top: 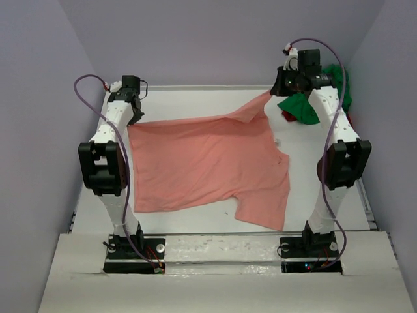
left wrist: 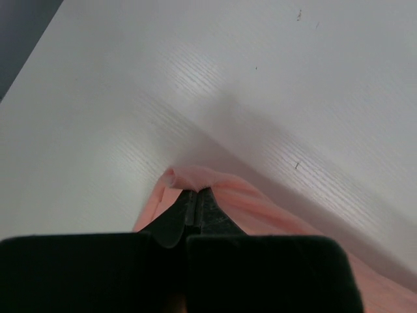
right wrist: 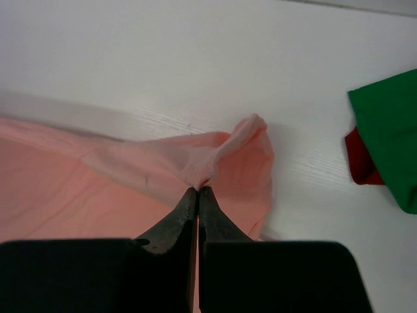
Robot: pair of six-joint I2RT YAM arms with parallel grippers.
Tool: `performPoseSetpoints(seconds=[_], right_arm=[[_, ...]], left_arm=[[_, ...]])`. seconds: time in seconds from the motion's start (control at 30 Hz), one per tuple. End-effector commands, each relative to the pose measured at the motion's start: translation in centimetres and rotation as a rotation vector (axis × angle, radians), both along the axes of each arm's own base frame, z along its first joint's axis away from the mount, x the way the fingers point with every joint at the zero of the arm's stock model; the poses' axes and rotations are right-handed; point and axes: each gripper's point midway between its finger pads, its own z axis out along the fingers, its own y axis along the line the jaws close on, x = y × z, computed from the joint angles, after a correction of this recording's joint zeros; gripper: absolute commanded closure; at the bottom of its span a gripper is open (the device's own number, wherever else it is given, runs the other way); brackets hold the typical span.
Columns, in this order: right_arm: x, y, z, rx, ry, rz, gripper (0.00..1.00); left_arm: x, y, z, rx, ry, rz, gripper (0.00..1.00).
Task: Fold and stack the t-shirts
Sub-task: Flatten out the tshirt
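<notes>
The salmon pink t-shirt [top: 208,163] lies spread over the middle of the white table [top: 189,225], hem toward the left edge. The left gripper [left wrist: 197,195] is clamped on its far hem corner. The right gripper [right wrist: 197,192] pinches the far sleeve, which is raised off the table. The bright green t-shirt [right wrist: 391,130] lies bunched at the far right corner, overlapping a dark red cloth [right wrist: 359,160].
</notes>
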Motion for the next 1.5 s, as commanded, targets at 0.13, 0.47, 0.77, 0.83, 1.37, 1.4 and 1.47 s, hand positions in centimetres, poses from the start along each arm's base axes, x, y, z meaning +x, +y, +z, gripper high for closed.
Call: performPoseSetpoints(seconds=[0.13, 0.47, 0.77, 0.83, 1.37, 1.4, 1.47], right_arm=[[-9.9, -2.8, 27.4, -0.038, -0.651, -0.141, 1.0], [-29.1, -5.0, 40.4, 0.048, -1.037, -0.147, 1.0], [-38.6, -3.6, 45.0, 0.138, -1.23, -0.002, 1.0], [-36.9, -4.3, 45.2, 0.121, -1.218, -0.056, 1.0], [-18.1, -8.0, 43.7, -0.154, -1.089, -0.347, 1.0], [-19.0, -8.1, 44.0, -0.152, -1.098, -0.35, 1.0], [-20.8, -8.5, 44.7, -0.154, -1.126, -0.355, 1.0]], left_arm=[[-4.4, -3.7, 18.4, 0.1, -0.342, -0.18, 1.0], [-18.0, -6.5, 34.7, 0.056, -0.831, -0.389, 1.0], [-28.1, -2.7, 41.9, 0.095, -1.098, -0.328, 1.0], [-27.4, -2.1, 41.5, 0.101, -1.067, -0.278, 1.0], [-19.6, -2.4, 47.4, 0.176, -1.063, -0.176, 1.0], [-20.1, -2.2, 47.6, 0.179, -1.071, -0.174, 1.0], [-21.3, -1.6, 47.9, 0.188, -1.09, -0.152, 1.0]])
